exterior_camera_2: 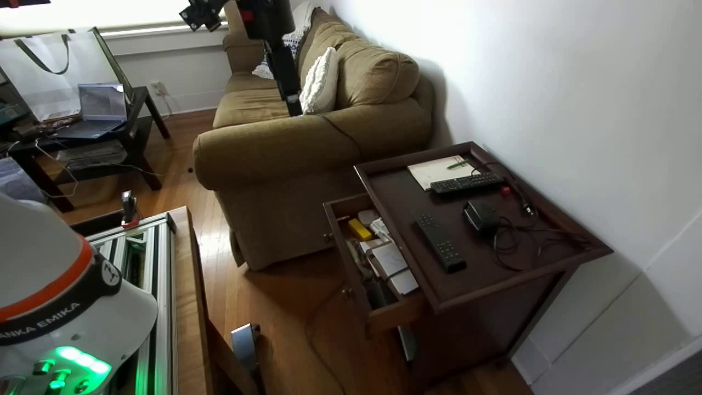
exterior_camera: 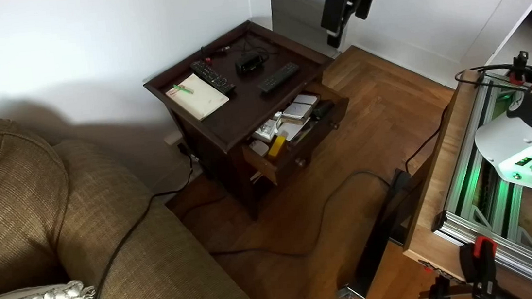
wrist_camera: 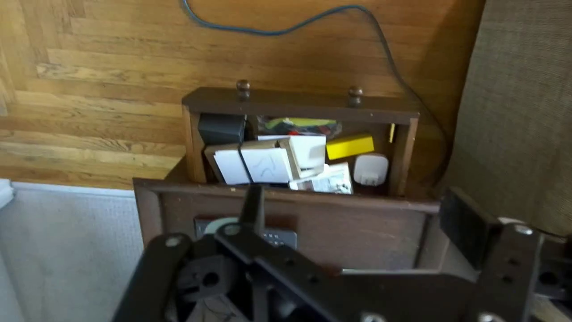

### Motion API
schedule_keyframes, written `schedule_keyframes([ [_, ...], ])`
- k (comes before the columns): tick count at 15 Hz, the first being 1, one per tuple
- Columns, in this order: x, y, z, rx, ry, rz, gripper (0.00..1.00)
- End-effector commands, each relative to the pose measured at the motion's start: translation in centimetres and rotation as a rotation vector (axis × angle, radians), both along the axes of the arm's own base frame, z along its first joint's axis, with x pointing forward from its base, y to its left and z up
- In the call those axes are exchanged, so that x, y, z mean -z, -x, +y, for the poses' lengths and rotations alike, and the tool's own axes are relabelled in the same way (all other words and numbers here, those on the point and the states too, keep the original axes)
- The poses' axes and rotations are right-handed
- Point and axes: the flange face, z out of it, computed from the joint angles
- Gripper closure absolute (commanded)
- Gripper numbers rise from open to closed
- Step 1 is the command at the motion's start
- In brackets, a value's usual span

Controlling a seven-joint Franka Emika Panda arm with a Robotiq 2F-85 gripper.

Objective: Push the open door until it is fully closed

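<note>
The door is the dark brown wooden drawer, whose front panel (exterior_camera: 317,145) has two round knobs. It stands pulled out of the side table (exterior_camera: 230,119). It also shows in an exterior view (exterior_camera_2: 341,264) and in the wrist view (wrist_camera: 299,103). White papers, a yellow box, a white plug and a black item lie inside it. My gripper (wrist_camera: 359,213) is open and empty, its fingers wide apart in the wrist view. In both exterior views the gripper (exterior_camera: 347,20) (exterior_camera_2: 293,101) hangs high in the air, apart from the drawer and the table top.
Remotes (exterior_camera: 279,77) (exterior_camera: 212,77), a notepad (exterior_camera: 197,96) and a black adapter (exterior_camera: 249,62) with cables lie on the table top. A brown sofa (exterior_camera: 136,220) stands beside it. A cable (exterior_camera: 322,222) and a black bar (exterior_camera: 377,236) lie on the floor before the robot's bench (exterior_camera: 427,202).
</note>
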Motion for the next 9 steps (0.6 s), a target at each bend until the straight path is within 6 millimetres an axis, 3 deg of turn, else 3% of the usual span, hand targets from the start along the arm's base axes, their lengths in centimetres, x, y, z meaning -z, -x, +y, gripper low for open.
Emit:
schedule_keyframes([
  [1,5.9,1.7,0.1,0.072,0.02,0.066,0.0],
  [3,9.1,2.5,0.1,0.1,0.003,0.095,0.0],
  [4,10.2,1.2,0.8,0.114,-0.016,0.105,0.0],
  [5,11.6,1.4,0.8,0.123,-0.031,0.1,0.0],
  [6,10.9,-0.2,-4.0,0.123,-0.055,0.095,0.0],
  [7,12.1,-0.5,-4.8,0.113,-0.088,0.111,0.0],
  [9,13.6,-1.5,-8.4,0.133,-0.128,0.113,0.0],
])
